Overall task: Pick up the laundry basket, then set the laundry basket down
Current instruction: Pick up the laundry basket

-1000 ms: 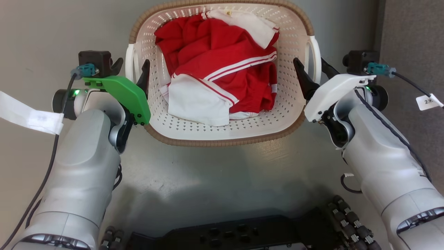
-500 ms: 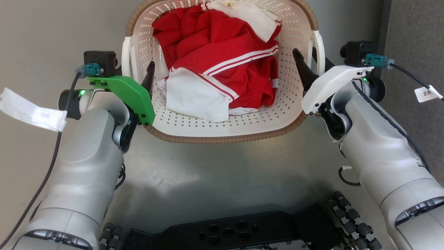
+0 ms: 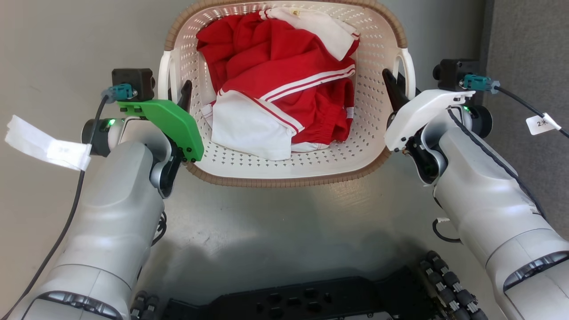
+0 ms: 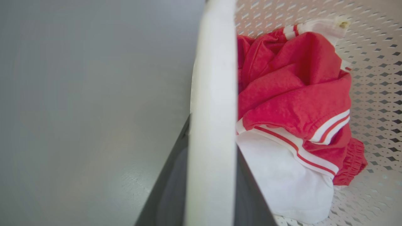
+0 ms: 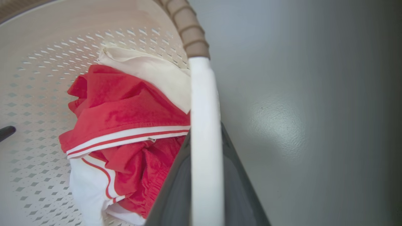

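Note:
The laundry basket [image 3: 284,181], cream-white and perforated with a brown woven-look rim, sits straight ahead on the grey floor, holding red and white clothes [image 3: 284,89]. My left gripper [image 3: 175,86] is shut on the basket's left white handle [image 3: 163,73]. My right gripper [image 3: 395,79] is shut on the right handle [image 3: 410,66]. In the left wrist view the handle [image 4: 213,94] runs up between the two dark fingers [image 4: 169,188], beside the clothes [image 4: 292,103]. The right wrist view shows the same grip [image 5: 205,131] on its handle [image 5: 202,94], clothes [image 5: 125,119] to the left.
Grey floor [image 3: 266,231] lies around the basket. My black wheeled base [image 3: 293,302] spans the bottom edge. A darker grey surface [image 3: 524,35] runs along the right. Cables with white tags [image 3: 44,144] hang off both wrists.
Both grippers' fingers, spread wide beside the handles a second ago, have closed onto them. The whole head picture has shifted slightly.

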Robot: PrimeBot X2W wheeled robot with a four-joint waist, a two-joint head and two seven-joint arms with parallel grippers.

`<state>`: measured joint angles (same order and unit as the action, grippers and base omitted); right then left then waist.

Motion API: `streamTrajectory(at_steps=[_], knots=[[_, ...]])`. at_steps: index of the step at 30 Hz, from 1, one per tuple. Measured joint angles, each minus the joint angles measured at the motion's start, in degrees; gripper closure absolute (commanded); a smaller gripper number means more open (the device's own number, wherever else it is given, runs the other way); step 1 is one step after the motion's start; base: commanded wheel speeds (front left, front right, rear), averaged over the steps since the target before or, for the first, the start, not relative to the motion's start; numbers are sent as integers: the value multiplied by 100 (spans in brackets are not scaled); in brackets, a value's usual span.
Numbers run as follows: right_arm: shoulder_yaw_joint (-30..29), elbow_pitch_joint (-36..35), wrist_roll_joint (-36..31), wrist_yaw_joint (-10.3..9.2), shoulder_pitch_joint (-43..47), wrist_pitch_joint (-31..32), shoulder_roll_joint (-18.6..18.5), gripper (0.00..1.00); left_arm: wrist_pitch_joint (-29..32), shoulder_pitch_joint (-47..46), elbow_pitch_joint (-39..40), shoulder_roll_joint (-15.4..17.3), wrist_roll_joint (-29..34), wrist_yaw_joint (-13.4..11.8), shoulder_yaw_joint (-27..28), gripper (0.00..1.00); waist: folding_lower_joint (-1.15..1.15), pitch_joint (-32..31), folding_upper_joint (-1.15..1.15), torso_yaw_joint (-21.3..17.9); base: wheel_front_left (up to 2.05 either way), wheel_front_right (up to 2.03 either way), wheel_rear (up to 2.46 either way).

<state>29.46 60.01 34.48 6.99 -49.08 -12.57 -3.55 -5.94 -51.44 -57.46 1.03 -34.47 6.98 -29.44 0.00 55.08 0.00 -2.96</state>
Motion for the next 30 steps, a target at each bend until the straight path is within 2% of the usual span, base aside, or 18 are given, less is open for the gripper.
streamTrajectory(at_steps=[13,30], knots=[[431,164,389,0,67,13,22,100,-68,45,-446,-4,-193,4,-316,100,0,-715,0,-48,0,0,0],[1105,352,788,-2,187,1004,9,100,426,505,-665,-3,-855,4,-570,100,-1,-2059,0,-105,0,0,0]])
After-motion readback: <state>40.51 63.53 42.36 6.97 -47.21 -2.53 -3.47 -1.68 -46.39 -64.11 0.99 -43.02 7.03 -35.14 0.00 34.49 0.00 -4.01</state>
